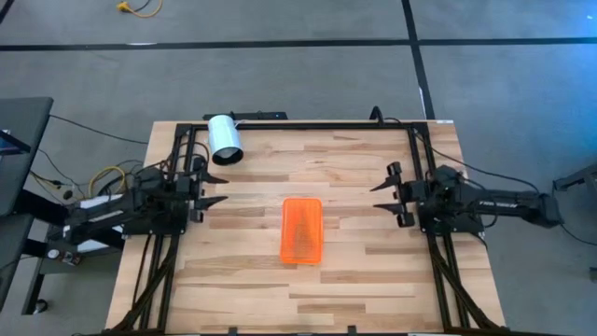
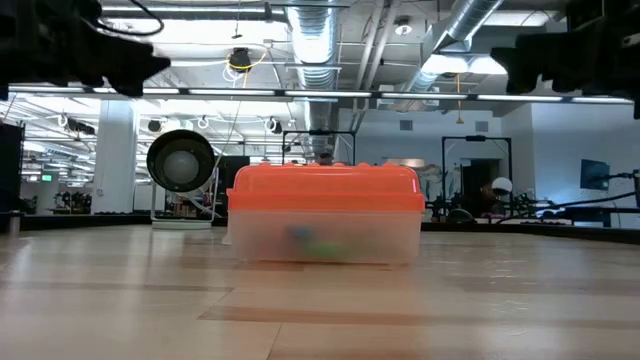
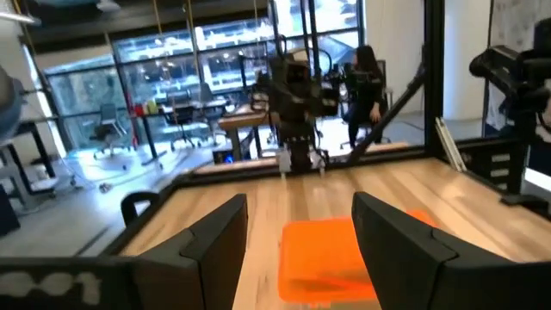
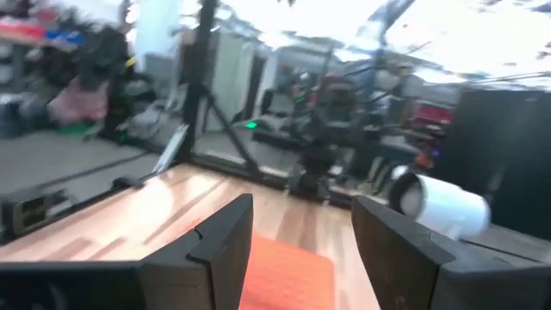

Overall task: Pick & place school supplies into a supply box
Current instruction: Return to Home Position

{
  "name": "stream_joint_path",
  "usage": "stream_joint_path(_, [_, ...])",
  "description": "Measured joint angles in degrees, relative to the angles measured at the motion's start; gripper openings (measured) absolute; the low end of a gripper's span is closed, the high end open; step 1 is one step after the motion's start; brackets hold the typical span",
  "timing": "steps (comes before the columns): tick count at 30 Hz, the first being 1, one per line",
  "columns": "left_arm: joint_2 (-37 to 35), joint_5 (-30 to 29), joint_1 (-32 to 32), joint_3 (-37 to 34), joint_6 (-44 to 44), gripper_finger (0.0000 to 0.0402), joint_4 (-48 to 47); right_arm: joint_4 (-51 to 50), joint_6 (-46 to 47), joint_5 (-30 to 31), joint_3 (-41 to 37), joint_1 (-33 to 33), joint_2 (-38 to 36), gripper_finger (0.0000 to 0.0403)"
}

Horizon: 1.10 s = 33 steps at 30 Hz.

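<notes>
Orange lid on supply box [image 1: 301, 230]; white cylinder [image 1: 224, 140].

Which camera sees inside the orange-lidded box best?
The low view: the supply box stands side-on, blurred colours showing through its clear wall. The high view shows only its orange lid; both wrist views, part of that.

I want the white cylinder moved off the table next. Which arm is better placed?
Left, probably: the left tool, open, sits close to the white cylinder; the right tool waits across the table.
</notes>
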Motion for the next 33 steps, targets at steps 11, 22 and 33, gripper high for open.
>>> stream_joint_path(11, [0.02, 9.11, 6.80, -1.43, 0.39, 0.0202, -1.25, -11.60, 3.88, -10.42, -2.53, -7.89, -14.48, 0.0193])
stream_joint_path(22, [0.36, 11.05, 6.73, -5.19, -1.80, 0.0202, 5.08, -17.37, 2.59, 7.15, -2.77, 3.26, -18.57, 0.0193])
stream_joint_path(33, [0.06, 1.53, 0.37, -5.23, -1.36, 0.0201, 4.07, -18.59, 2.12, 25.28, -2.79, 15.49, -18.63, 0.0193])
